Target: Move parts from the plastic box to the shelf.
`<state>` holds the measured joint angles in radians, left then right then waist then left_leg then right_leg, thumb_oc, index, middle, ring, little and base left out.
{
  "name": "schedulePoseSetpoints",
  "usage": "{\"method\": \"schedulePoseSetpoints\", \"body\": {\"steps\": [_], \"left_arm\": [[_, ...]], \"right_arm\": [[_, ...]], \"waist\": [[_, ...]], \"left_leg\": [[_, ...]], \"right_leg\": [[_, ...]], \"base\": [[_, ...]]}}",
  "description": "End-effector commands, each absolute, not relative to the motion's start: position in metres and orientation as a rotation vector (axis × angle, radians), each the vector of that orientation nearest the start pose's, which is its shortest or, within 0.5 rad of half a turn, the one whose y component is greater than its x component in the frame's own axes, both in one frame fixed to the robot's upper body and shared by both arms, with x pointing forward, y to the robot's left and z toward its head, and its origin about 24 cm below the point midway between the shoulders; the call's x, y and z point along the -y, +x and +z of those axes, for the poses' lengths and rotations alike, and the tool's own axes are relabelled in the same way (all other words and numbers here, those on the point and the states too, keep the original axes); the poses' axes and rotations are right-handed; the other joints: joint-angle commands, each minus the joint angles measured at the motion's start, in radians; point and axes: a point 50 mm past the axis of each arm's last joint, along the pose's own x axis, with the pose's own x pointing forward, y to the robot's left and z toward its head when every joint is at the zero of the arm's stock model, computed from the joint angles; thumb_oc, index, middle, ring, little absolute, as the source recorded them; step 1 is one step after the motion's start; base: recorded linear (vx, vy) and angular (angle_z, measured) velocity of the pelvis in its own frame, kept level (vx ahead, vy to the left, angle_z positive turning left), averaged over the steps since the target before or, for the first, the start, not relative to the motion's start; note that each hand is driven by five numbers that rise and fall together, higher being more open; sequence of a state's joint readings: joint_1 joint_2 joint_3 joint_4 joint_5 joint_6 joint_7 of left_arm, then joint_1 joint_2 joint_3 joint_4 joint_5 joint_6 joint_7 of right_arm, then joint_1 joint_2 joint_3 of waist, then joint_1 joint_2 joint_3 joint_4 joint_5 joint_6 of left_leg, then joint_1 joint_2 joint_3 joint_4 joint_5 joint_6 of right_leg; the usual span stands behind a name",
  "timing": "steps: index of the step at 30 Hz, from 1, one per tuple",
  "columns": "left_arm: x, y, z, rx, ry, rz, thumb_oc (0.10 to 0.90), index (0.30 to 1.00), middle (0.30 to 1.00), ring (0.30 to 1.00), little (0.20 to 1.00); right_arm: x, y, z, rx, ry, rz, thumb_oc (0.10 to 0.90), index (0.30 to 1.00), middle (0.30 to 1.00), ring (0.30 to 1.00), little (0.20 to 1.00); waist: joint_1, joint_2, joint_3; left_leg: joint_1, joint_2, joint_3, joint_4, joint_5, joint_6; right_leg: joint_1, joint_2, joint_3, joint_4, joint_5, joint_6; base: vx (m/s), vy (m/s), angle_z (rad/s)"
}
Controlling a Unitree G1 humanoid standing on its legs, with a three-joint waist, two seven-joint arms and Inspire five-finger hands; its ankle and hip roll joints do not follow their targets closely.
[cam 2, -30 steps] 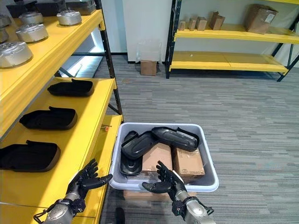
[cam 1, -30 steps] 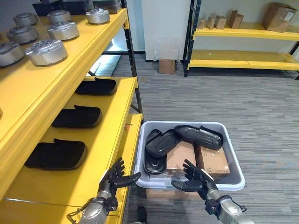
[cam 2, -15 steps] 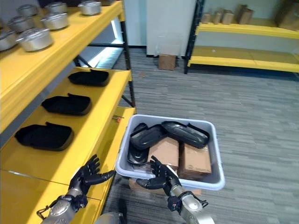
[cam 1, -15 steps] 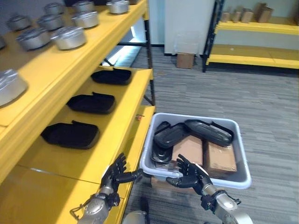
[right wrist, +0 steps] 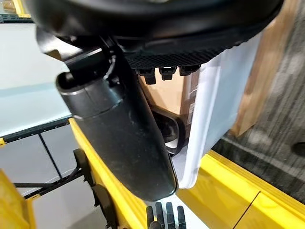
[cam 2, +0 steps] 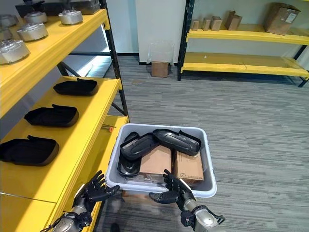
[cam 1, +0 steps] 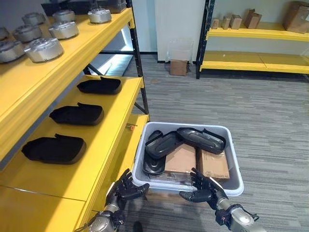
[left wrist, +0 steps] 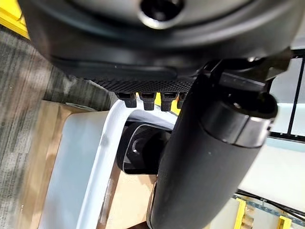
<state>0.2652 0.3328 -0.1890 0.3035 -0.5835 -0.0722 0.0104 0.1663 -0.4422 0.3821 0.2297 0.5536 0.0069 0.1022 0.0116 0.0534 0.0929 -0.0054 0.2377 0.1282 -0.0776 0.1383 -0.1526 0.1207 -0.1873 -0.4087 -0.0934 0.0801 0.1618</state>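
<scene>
Currently both robot hands sit at the near rim of the plastic box (cam 1: 233, 159), the left at a corner, the right near the middle. The left robot hand (cam 1: 126, 186) is at the near-left corner with fingers spread and straight, thumb reaching toward the wall, holding nothing. The right robot hand (cam 1: 203, 188) is at the near rim further right, likewise spread and empty.

The black parts (cam 1: 166, 144) lie inside the box, beyond and above both hands, stacked over two cardboard boxes (cam 1: 182, 162). The lowest part (cam 1: 154, 166) sits in the near-left corner. Above it, two long parts lie slanted across the box, their ends meeting near the middle.

Judgement: the right robot hand is nearer to the stack, the left one nearer to the yellow shelf (cam 1: 94, 159), which lies directly to the left and already carries three like parts (cam 1: 54, 148). A reach forward over the rim is needed; the right hand looks the better choice.
</scene>
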Motion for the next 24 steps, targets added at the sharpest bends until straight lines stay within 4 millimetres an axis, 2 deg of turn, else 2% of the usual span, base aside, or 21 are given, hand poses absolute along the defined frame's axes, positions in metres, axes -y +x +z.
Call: {"method": "schedulePoseSetpoints", "body": {"steps": [1,5,10,15,16,17,18,22,23,24], "left_arm": [[-0.227,0.195,-0.029,-0.291,-0.192,0.073,0.9,1.0,1.0,1.0,1.0],[-0.226,0.199,-0.027,-0.274,-0.186,0.074,0.9,1.0,1.0,1.0,1.0],[-0.226,0.19,-0.03,-0.29,-0.169,0.054,0.9,1.0,1.0,1.0,1.0],[-0.232,0.189,-0.025,-0.273,-0.129,0.043,0.9,1.0,1.0,1.0,1.0],[-0.233,0.19,-0.024,-0.266,-0.127,0.038,0.9,1.0,1.0,1.0,1.0],[-0.233,0.19,-0.024,-0.266,-0.127,0.037,0.9,1.0,1.0,1.0,1.0],[-0.232,0.191,-0.022,-0.261,-0.125,0.029,0.9,1.0,1.0,1.0,1.0],[-0.228,0.197,-0.014,-0.228,-0.105,-0.023,0.9,1.0,1.0,1.0,1.0],[-0.228,0.198,-0.014,-0.226,-0.106,-0.023,0.9,1.0,1.0,1.0,1.0],[-0.224,0.202,-0.01,-0.211,-0.101,-0.048,0.9,1.0,1.0,1.0,1.0]], "right_arm": [[0.16,0.219,-0.003,-0.233,0.138,0.367,0.9,1.0,1.0,1.0,1.0],[0.169,0.227,0.015,-0.142,0.037,0.358,0.9,1.0,1.0,1.0,1.0],[0.181,0.232,0.039,-0.014,-0.143,0.327,0.9,1.0,1.0,1.0,1.0],[0.192,0.247,0.084,0.201,-0.357,0.275,0.9,1.0,1.0,1.0,1.0],[0.197,0.251,0.1,0.266,-0.438,0.246,0.9,1.0,1.0,1.0,1.0],[0.197,0.251,0.1,0.266,-0.439,0.245,0.9,1.0,1.0,1.0,1.0],[0.202,0.255,0.111,0.308,-0.495,0.223,0.9,1.0,1.0,1.0,1.0],[0.211,0.27,0.154,0.47,-0.669,0.131,0.9,1.0,1.0,1.0,1.0],[0.211,0.27,0.155,0.472,-0.67,0.131,0.9,1.0,1.0,1.0,1.0],[0.215,0.28,0.177,0.536,-0.753,0.09,0.9,1.0,1.0,1.0,1.0]], "waist": [[0.014,-0.043,0.026],[0.005,-0.04,0.054],[-0.006,-0.028,0.033],[0.0,-0.033,0.051],[0.001,-0.035,0.062],[0.003,-0.035,0.061],[0.005,-0.036,0.07],[0.014,-0.037,0.131],[0.014,-0.037,0.133],[0.02,-0.033,0.176]], "left_leg": [[0.031,0.066,-0.005,0.073,-0.006,-0.05],[-0.033,0.058,0.015,0.149,0.026,-0.049],[0.016,0.046,0.065,0.07,-0.032,-0.017],[0.016,0.023,0.094,0.066,-0.059,-0.003],[0.007,0.017,0.096,0.068,-0.063,-0.001],[0.006,0.017,0.097,0.069,-0.063,-0.001],[-0.005,0.014,0.097,0.074,-0.065,0.001],[-0.067,0.01,0.094,0.11,-0.065,-0.004],[-0.069,0.01,0.094,0.112,-0.066,-0.004],[-0.104,0.009,0.092,0.128,-0.061,-0.007]], "right_leg": [[0.026,-0.024,0.003,0.025,-0.084,-0.035],[0.032,-0.033,-0.022,0.023,-0.085,-0.043],[0.018,-0.048,-0.003,0.02,-0.073,-0.027],[-0.012,-0.085,0.016,0.027,-0.048,-0.006],[-0.029,-0.095,0.024,0.03,-0.04,-0.001],[-0.031,-0.095,0.025,0.032,-0.04,-0.001],[-0.043,-0.101,0.028,0.036,-0.037,0.002],[-0.094,-0.121,0.033,0.057,-0.023,0.006],[-0.096,-0.121,0.034,0.058,-0.023,0.006],[-0.131,-0.13,0.039,0.074,-0.017,0.006]], "base": [[0.01,-0.078,0.03],[-0.05,-0.046,0.11],[0.05,0.041,0.16],[-0.01,0.059,-0.14],[-0.03,0.048,-0.06],[-0.04,0.046,-0.06],[-0.04,0.03,0.0],[-0.09,0.022,-0.01],[-0.14,0.024,-0.01],[-0.11,0.021,0.0]]}}
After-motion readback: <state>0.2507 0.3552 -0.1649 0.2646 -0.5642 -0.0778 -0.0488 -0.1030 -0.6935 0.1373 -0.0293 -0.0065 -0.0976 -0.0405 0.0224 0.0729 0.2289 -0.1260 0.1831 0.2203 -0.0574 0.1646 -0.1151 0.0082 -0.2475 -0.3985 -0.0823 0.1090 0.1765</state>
